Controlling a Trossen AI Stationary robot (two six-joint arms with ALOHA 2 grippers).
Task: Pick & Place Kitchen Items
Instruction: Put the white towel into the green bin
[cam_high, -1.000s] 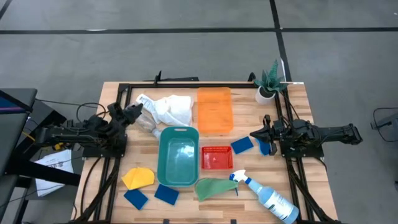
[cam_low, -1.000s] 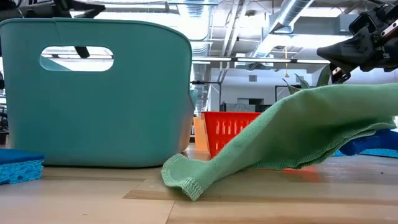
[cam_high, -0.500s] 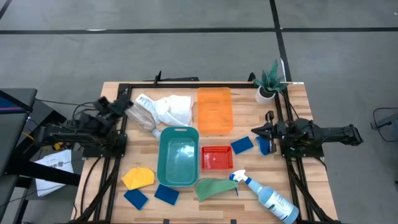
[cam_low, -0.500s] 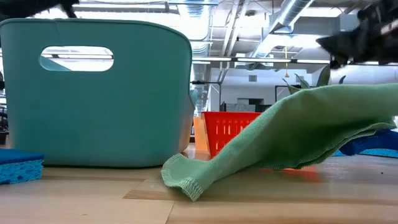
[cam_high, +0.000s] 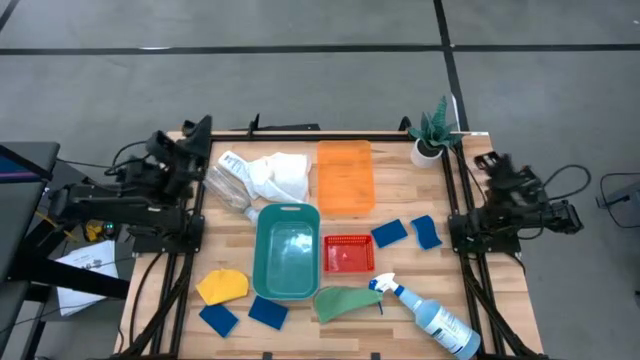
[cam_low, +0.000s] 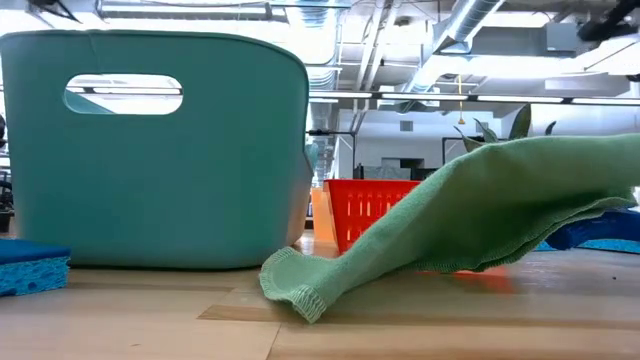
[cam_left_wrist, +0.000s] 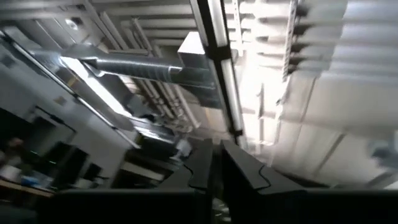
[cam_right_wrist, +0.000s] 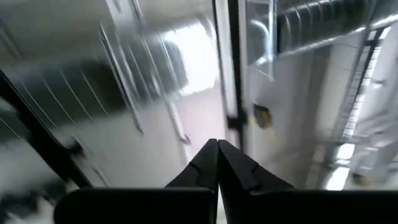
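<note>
Left pincer (cam_high: 200, 127) raised at counter's (cam_high: 300, 340) left edge, fingers nearly together, empty; clear bottle (cam_high: 228, 190) near it. Right pincer (cam_high: 487, 160) together, blue sponges (cam_high: 425, 232) apart.

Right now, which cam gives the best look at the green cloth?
The low view: the green cloth fills the foreground, draped, with its stitched hem and folds clear. The high view shows only a small green patch at the teal plastic bin's front edge. Both wrist views point at the ceiling.
</note>
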